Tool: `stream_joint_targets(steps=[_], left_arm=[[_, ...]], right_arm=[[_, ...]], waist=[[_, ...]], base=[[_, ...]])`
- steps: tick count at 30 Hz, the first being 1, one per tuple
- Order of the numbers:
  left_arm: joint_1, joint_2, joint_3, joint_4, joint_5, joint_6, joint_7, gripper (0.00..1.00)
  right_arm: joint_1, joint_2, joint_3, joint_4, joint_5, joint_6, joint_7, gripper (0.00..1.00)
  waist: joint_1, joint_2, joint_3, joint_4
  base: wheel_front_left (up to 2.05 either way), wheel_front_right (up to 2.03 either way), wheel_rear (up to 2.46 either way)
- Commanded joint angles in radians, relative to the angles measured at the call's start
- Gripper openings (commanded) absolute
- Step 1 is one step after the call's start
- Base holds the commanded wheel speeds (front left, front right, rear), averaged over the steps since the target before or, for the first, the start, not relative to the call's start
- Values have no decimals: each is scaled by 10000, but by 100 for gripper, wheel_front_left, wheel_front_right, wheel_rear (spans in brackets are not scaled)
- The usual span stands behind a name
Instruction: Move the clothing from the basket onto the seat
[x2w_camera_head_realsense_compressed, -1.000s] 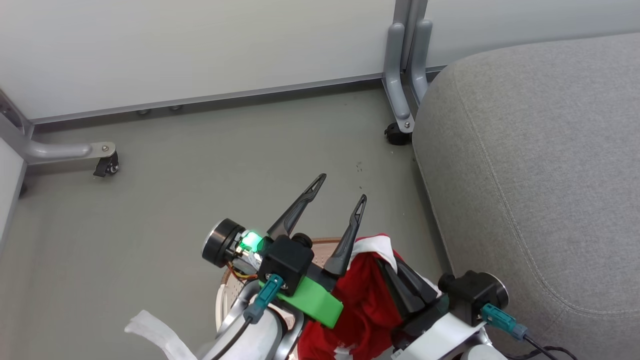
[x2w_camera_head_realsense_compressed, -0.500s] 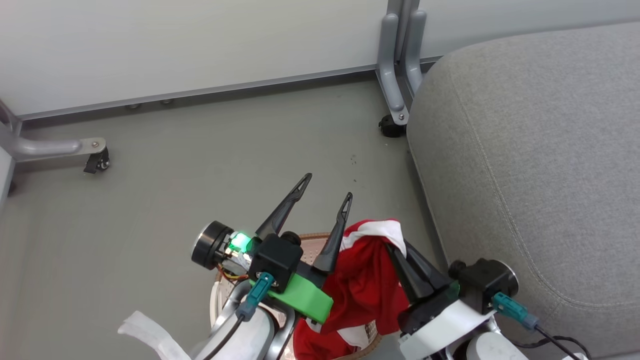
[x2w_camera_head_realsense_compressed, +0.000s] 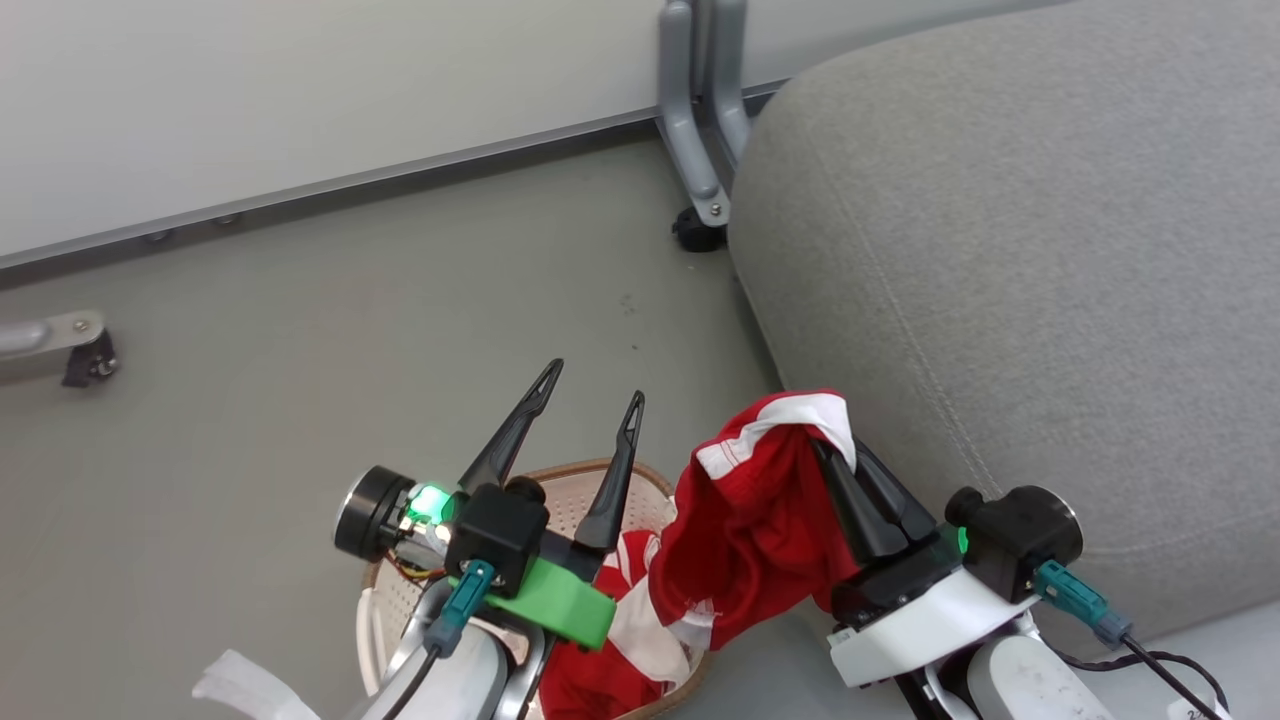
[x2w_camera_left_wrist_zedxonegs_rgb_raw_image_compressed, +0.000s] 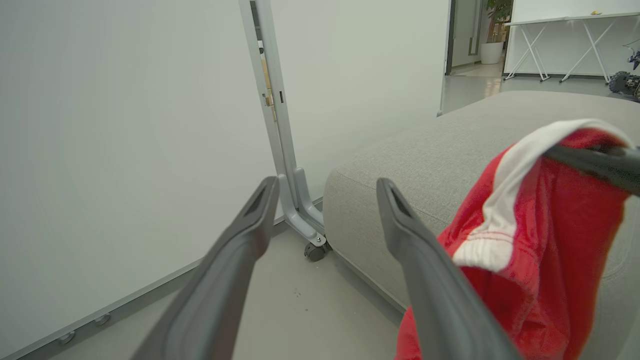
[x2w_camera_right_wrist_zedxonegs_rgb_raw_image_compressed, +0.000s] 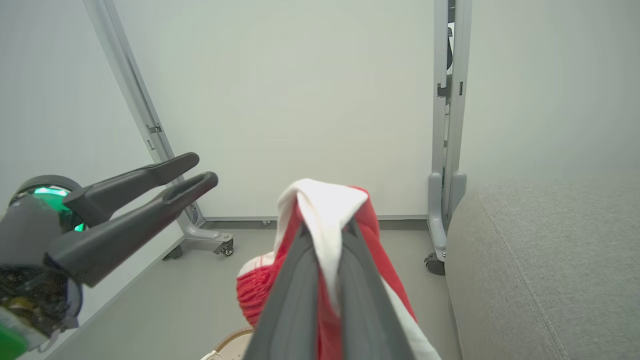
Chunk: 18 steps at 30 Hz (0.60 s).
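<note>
Clothing sits in two places here; taking the scene from the left. The left claw (x2w_camera_head_realsense_compressed: 596, 381), two long dark fingers on a black-and-green wrist, is spread with nothing between its fingers, poised over the cream-white perforated plastic basket with its brown woven-look rim (x2w_camera_head_realsense_compressed: 655, 482). More red and white fabric (x2w_camera_head_realsense_compressed: 605, 688) lies inside that basket at the near side.

Just to the right, a soft red fabric sports garment with a white band (x2w_camera_head_realsense_compressed: 755, 510) hangs above the basket's right side. Its long axis runs down from the pinched white band to a loose tail drooping toward the rim. The right claw (x2w_camera_head_realsense_compressed: 832, 452) is clenched on that band, and the right wrist view shows its fingers pressed together through the cloth.

Farther right spreads the large grey woven-fabric seat cushion (x2w_camera_head_realsense_compressed: 1000, 250), its rounded edge just beside the garment.

As I judge it, the coming move turns on this: the seat lies to the right of and beyond the right claw, much the nearer arm, and the hanging tail must clear the cushion's edge.
</note>
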Motion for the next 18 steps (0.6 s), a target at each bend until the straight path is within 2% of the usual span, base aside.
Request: stream_joint_targets(steps=[1,4,12,18], left_arm=[[172,146,96,9,-39,68,-52,100],[434,284,195,-43,25,138,-108,100],[1250,827,490,-805,285,-108,-107,100],[1537,1108,747,-1106,577,-207,-107,100]], right_arm=[[101,-19,-79,-100,-39,1,-34,0],[204,-41,-197,-285,-87,1,-33,0],[410,-197,-264,-679,-101,1,-33,0],[659,-196,-550,-831,-191,1,-34,0]], waist=[[0,-1,128,-538],[0,-1,166,-969],[0,-1,360,-2116],[0,-1,630,-2624]], base=[[0,0,0],[0,0,0],[0,0,0],[0,0,0]])
